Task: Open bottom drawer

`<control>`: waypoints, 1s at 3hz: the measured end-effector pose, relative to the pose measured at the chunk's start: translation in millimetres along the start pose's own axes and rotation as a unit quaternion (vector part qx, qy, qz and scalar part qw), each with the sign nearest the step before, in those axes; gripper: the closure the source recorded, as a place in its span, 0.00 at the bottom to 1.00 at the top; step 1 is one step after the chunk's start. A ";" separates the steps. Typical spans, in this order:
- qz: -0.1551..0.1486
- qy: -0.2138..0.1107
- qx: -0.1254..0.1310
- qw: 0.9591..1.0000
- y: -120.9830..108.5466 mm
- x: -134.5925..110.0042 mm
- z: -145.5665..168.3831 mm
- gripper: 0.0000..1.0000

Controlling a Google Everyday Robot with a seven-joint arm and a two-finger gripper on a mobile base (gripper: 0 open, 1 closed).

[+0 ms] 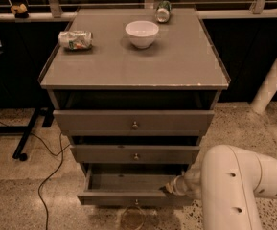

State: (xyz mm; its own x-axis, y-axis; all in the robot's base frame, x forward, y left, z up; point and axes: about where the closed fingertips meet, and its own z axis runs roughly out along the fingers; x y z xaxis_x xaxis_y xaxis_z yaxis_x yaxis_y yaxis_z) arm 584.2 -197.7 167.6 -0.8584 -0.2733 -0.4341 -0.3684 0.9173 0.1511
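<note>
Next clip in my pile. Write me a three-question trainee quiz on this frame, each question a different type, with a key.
1. True or false: the bottom drawer is pulled out far enough to show its inside.
2. Multiple choice: where is the gripper?
A) on the top drawer's knob
B) at the bottom drawer's right end, just behind its front panel
C) on the floor beside the cable
3. Short answer: how many objects rest on the cabinet top?

Key:
1. True.
2. B.
3. Three: a white bowl, a crushed can on its side at the left, and a green can at the back edge.
</note>
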 end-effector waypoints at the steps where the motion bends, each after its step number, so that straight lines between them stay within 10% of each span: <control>1: 0.002 0.008 -0.021 1.000 5.2 18.2 -6.6 1.00; 3: 0.004 0.004 -0.054 0.999 16.2 41.4 -20.2 1.00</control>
State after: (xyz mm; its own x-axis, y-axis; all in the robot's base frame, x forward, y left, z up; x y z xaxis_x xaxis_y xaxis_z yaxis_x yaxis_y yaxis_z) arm 535.5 -200.0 170.0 -0.8645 -0.2686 -0.4250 -0.3974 0.8828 0.2504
